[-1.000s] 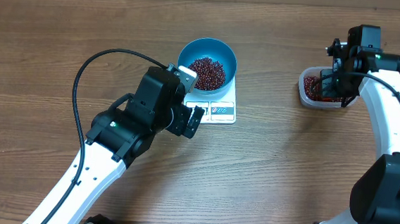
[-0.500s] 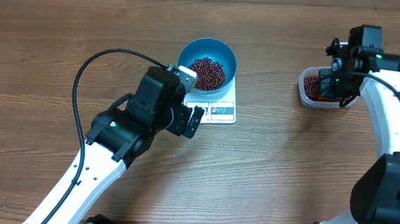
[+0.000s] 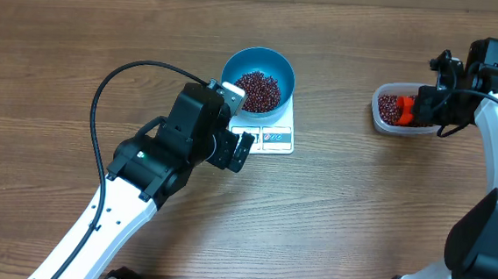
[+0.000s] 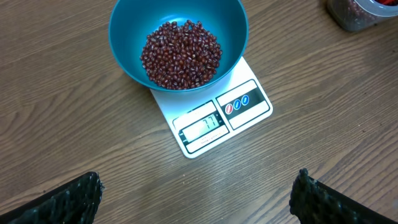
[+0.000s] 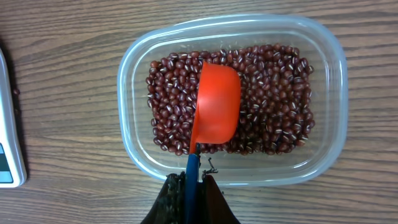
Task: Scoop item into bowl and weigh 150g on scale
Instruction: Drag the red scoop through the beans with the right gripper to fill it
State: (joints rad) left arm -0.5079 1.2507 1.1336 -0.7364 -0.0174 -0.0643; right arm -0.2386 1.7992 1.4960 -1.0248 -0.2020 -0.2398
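The blue bowl (image 3: 258,77) stands on the white scale (image 3: 275,138) and holds a pile of dark red beans (image 4: 180,54). In the left wrist view the bowl (image 4: 130,25) and the scale (image 4: 249,102) lie ahead of my left gripper (image 4: 196,199), which is open and apart from both. My right gripper (image 5: 193,183) is shut on the blue handle of an orange-red scoop (image 5: 217,112). The scoop's head rests on more beans (image 5: 273,106) inside a clear plastic tub (image 5: 329,106).
The clear tub (image 3: 380,118) stands at the right of the wooden table, well apart from the scale. A black cable (image 3: 103,94) loops over the table left of the left arm. The scale's edge (image 5: 9,149) shows at the left of the right wrist view.
My right wrist has drawn back to the right, away from the tub, and the orange-red scoop now shows in the tub. The left arm, bowl and scale have not moved.
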